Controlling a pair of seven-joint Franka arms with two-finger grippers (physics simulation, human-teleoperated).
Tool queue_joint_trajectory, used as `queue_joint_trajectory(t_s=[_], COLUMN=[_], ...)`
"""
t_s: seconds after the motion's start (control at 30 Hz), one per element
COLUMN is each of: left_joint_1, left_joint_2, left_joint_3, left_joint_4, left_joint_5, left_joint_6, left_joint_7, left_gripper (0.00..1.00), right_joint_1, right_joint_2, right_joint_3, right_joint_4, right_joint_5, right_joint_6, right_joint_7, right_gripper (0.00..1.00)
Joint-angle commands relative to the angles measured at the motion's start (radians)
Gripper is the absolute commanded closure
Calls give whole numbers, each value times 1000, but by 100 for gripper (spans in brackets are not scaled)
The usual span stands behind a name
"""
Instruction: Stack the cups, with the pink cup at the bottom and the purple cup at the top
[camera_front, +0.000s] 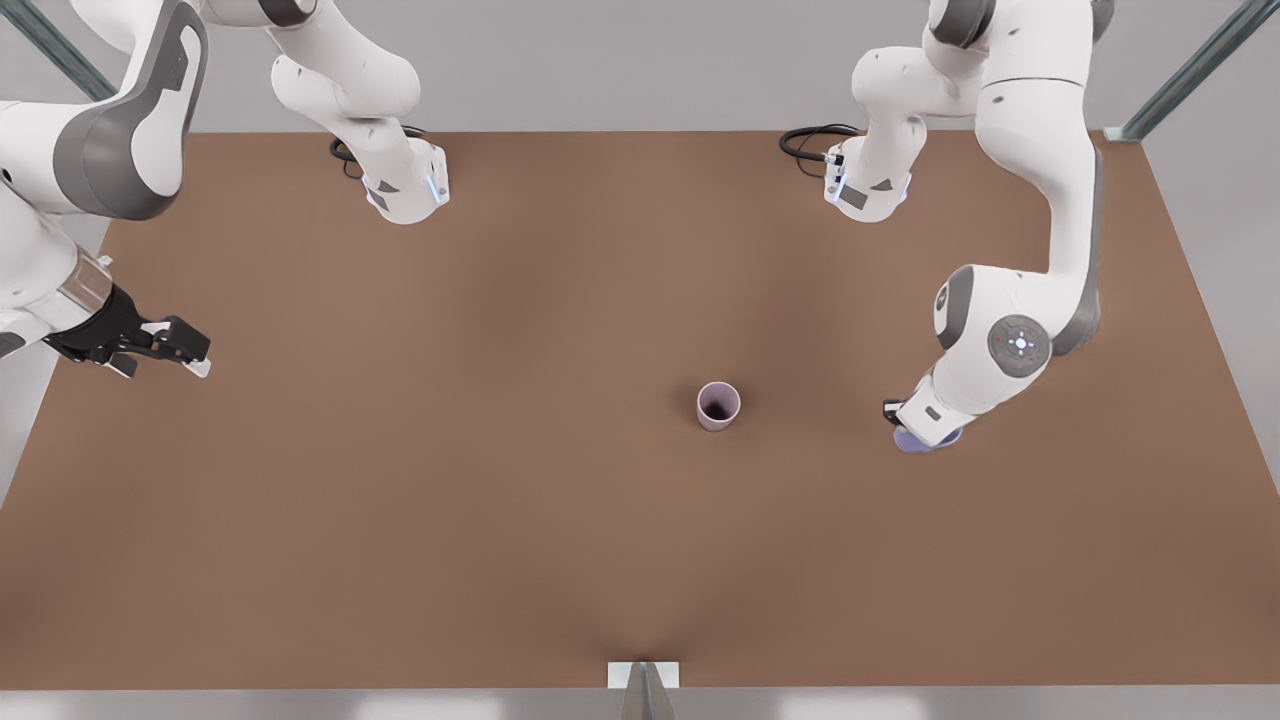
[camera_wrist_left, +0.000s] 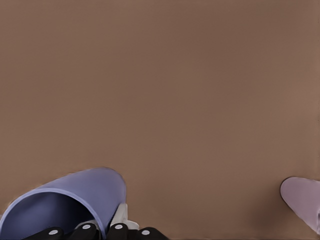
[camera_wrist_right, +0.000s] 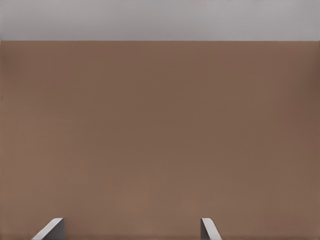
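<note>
The left gripper (camera_wrist_left: 102, 231) pinches the bluish lavender tapered cup's (camera_wrist_left: 75, 200) rim wall between its fingers for lifting onto the mauve-pink cup (camera_front: 718, 406); the right gripper (camera_front: 185, 352) waits, fingers spread empty.

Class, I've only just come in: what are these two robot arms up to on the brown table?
The left gripper, at the front view's right, grips the wall of the bluish lavender-purple cup. The pale mauve-pink cup stands upright alone near the middle of the brown table, nothing stacked yet. The right gripper waits open at the front view's left.
</note>
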Motion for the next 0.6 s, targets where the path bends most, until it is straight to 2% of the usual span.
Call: queue_joint_trajectory(t_s=[0.0, 0.1, 0.23, 0.4, 0.57], left_joint_1=[-52, -133, -250, -365, -411], left_joint_2=[20, 35, 115, 135, 145], left_joint_3=[-1, -1, -1, -1, -1], left_joint_4=[45, 93, 243, 287, 295], left_joint_5=[-46, -94, -129, -164, -163], left_joint_6=[-80, -103, -139, -137, -134], left_joint_7=[-444, -562, -757, -905, -948], left_gripper=[79, 79, 79, 79, 79], right_joint_1=[-1, -1, -1, -1, 1], right_joint_2=[-1, -2, -2, -1, 1], right_joint_3=[0, 0, 0, -2, 0], right_joint_4=[0, 0, 0, 0, 0], right_joint_5=[1, 1, 1, 0, 1], right_joint_6=[-1, -1, -1, -1, 0], right_joint_7=[-13, -13, -13, -13, -13], right_gripper=[0, 0, 0, 0, 0])
